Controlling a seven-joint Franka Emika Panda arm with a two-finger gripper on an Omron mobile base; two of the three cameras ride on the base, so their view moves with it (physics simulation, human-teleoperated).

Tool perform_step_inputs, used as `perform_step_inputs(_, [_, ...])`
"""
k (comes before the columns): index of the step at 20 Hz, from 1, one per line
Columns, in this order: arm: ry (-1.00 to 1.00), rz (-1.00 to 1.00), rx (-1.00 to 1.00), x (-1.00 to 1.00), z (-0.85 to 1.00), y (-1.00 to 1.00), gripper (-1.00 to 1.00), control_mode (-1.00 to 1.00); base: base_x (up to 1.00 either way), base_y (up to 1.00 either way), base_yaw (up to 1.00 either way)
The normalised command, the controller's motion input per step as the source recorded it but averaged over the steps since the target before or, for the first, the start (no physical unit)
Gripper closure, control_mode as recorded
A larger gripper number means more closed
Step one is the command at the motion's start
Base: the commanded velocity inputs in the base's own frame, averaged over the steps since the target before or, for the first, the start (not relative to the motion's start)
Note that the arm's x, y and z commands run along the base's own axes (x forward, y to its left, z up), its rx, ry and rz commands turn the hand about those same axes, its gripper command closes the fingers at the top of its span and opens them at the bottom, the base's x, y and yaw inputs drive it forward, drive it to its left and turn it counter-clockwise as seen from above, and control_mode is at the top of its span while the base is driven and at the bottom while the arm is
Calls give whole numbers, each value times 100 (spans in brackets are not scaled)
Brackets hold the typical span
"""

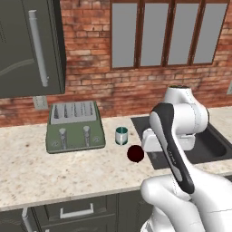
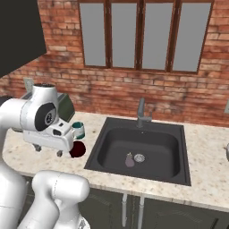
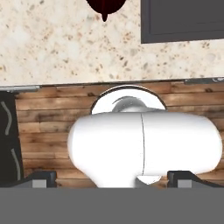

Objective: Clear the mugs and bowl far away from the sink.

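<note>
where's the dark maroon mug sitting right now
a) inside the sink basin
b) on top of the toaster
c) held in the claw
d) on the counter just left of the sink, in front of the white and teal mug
d: the dark maroon mug stands on the counter beside the sink, nearer the counter's front edge than the white and teal mug, with nothing gripping it.
</note>
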Motion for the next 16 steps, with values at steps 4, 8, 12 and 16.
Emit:
perform_step_inputs(4, [0, 0, 0, 32, -3, 0, -100, -100, 0, 0, 0])
perform_step_inputs(8, [0, 0, 0, 28, -12, 0, -100, -100, 0, 0, 0])
perform_step_inputs(12, [0, 0, 0, 18, -22, 2, -100, -100, 0, 0, 0])
perform_step_inputs(16, [3, 0, 0, 9, -32, 0, -100, -100, 0, 0, 0])
